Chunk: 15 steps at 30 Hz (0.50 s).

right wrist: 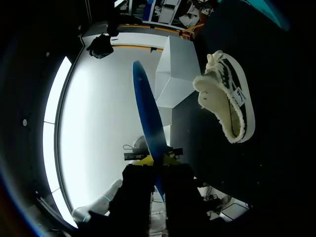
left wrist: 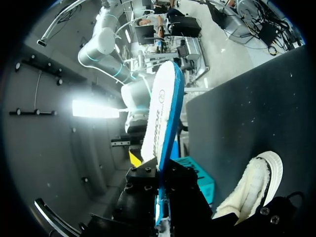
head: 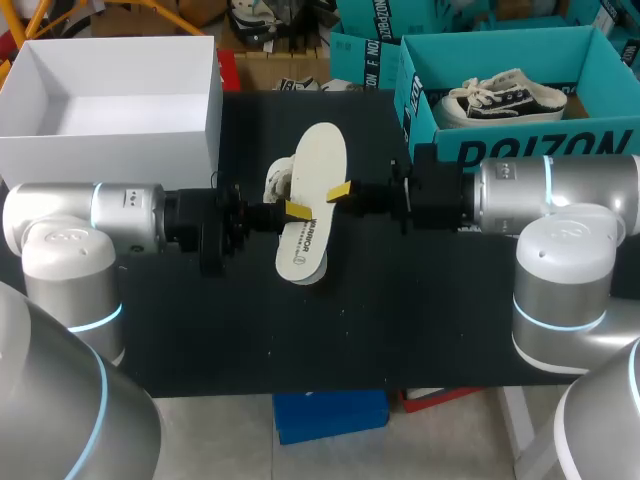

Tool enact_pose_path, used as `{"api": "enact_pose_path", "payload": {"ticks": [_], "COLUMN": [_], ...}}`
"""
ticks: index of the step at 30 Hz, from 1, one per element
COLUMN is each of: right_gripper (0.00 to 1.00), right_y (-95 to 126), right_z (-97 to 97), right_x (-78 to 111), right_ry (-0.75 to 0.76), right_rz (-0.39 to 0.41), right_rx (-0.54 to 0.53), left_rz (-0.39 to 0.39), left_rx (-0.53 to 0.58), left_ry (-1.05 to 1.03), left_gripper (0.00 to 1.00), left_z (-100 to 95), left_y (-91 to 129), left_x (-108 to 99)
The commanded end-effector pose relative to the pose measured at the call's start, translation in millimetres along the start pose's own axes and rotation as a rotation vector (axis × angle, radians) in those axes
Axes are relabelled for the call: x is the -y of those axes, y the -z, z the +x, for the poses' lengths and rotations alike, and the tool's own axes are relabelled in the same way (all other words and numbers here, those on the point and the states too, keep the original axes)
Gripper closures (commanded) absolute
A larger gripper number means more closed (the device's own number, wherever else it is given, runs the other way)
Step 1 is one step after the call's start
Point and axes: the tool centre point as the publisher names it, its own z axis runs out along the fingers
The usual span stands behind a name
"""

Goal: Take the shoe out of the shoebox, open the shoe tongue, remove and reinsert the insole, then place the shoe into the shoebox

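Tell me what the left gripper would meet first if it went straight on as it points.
The left gripper, shut on the insole, would likely meet the right gripper facing it across the insole; depth is unclear.

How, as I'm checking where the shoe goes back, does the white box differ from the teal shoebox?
The white box is plain; the teal shoebox has print on its front wall. The white box looks empty; the teal shoebox holds a black-and-white sneaker. The white box stands at the table's far left, the teal shoebox at its far right. Both are open-topped.
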Motion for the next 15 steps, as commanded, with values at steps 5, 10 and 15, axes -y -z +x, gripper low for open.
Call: {"api": "enact_pose_path", "payload": {"ticks": [5, 10, 15], "right_gripper": [1.0, 1.0, 1.0], "right_y": [-2.5, -2.5, -2.5], "right_z": [1.0, 1.0, 1.0], "right_x": [0.5, 0.5, 0.5], "right_ry": [-0.001, -0.001, -0.001], "right_rz": [-0.003, -0.003, -0.003], "right_rx": [0.001, 0.001, 0.001], "left_rz": [-0.012, -0.023, -0.074], "left_rx": [0.017, 0.018, -0.031], "left_ry": [0.038, 0.1, 0.114], "left_gripper": [0.0, 0.0, 0.0], "left_z": [0.2, -0.1, 1.8], "left_y": [0.3, 5.9, 20.7], "left_x": [-1.9, -6.8, -15.4]}}
